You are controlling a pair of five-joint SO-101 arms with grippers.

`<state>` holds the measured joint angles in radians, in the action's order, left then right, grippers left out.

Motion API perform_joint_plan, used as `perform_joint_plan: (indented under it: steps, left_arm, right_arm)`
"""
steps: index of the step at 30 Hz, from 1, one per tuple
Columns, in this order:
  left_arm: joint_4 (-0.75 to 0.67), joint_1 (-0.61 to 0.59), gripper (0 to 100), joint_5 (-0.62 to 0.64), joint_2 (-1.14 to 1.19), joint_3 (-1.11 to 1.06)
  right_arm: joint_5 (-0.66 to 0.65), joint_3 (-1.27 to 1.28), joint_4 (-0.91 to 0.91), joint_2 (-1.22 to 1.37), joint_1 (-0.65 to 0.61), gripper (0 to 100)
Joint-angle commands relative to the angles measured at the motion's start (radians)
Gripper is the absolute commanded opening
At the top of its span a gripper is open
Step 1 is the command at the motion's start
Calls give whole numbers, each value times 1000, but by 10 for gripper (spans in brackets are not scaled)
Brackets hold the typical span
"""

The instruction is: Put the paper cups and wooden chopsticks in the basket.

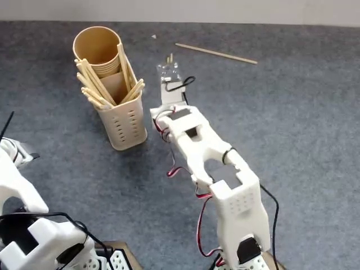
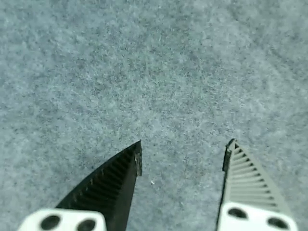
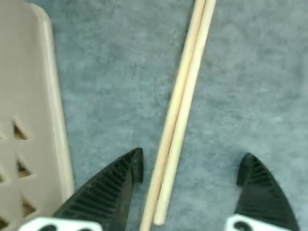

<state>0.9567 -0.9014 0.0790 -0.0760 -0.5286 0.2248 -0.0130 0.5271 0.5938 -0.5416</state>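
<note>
The right tool [image 1: 167,68] sits upper middle of the high view, just right of the basket [image 1: 124,126]. Its fingers are spread, and a pair of chopsticks [image 3: 185,96] lies between them, nearer the basket-side finger. The left tool [image 2: 185,147], also spread, hangs over bare desk [image 2: 144,62].

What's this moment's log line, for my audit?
right gripper: open, astride chopstick pair | left gripper: open | basket: cups, chopsticks in | stray chopstick: outside

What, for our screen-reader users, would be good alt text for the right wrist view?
A pair of wooden chopsticks lies on grey carpet between the open jaws of the right gripper, touching neither. The cream perforated wall of the basket stands alongside.
</note>
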Motion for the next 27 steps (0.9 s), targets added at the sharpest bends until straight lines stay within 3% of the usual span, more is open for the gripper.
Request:
perform_joint_plan:
  steps: [1,3,8,14,23,27]
  left_arm:
    - [-9,-12,277,2,-22,4]
    - [-9,-12,277,2,-22,4]
    - [-9,-10,277,2,-22,4]
    - [-9,-12,277,2,-22,4]
    - [-14,-4,277,2,-18,8]
    - [-15,4,277,2,-15,10]
  right_arm:
    - [6,-122,179,35,25,137]
    - [6,-170,245,42,38,5]
    - [5,-205,375,42,81,3]
    - [-106,-295,504,-94,96,5]
    - [-183,-292,397,-618,88,5]
    - [-227,-286,317,-746,28,5]
